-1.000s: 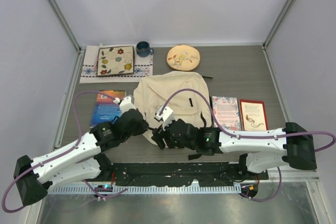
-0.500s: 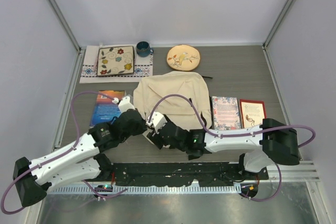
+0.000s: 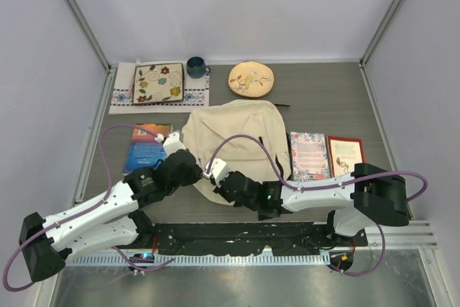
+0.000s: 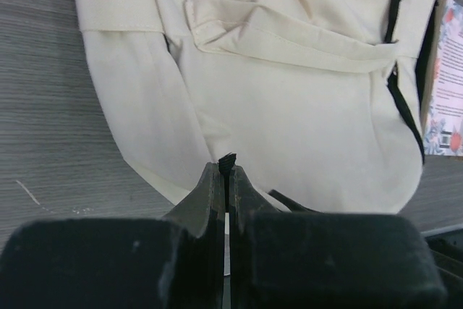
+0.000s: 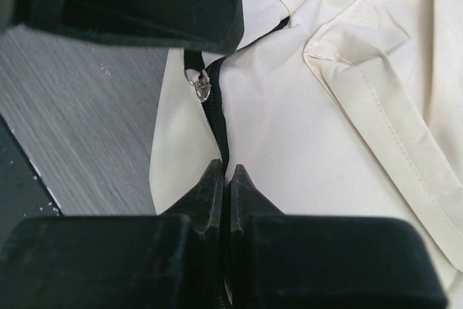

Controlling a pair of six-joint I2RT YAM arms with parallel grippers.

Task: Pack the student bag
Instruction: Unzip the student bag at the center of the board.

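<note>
left gripper, right gripper — the left pinching a black zipper pull, the right the black zipper tape, on the student bag.

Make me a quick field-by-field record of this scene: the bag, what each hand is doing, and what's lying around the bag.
bag: student bag, cream, lying flat in the middle
left hand: shut, small black tab pinched at its tips, at the bag's near edge
right hand: shut on black zipper tape
left of bag: blue book
right of bag: floral book, then red-bordered book
far side: square floral plate on patterned cloth, blue mug, round plate
</note>
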